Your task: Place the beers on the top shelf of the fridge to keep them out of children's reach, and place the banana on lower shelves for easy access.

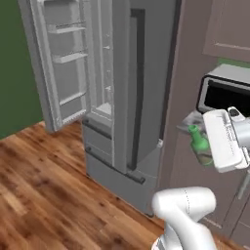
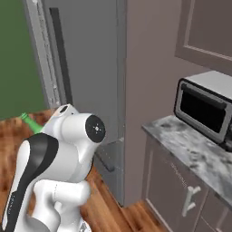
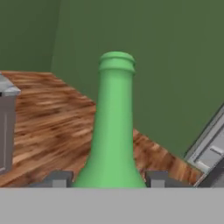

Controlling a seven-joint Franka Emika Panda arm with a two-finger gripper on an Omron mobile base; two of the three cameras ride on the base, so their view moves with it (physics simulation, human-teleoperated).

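Green beer bottle [image 3: 113, 131] clamped in the gripper [image 3: 107, 179], body cut off below.

The arm hides most of the bottle in the right base view. The fridge [image 1: 132, 97] stands ahead, left door [image 1: 61, 63] swung open; wood floor [image 1: 39, 185] lies open before it.

My tool [image 3: 107, 179] grips the green bottle [image 3: 113, 131] at its shoulder, one dark fingertip [image 3: 59, 178] on each side. The neck rises straight up the middle of the view, its lip uppermost. Behind it lie a wood floor [image 3: 48, 113] and a green wall [image 3: 175, 65]. A grey fridge door edge [image 3: 210, 148] shows at right.
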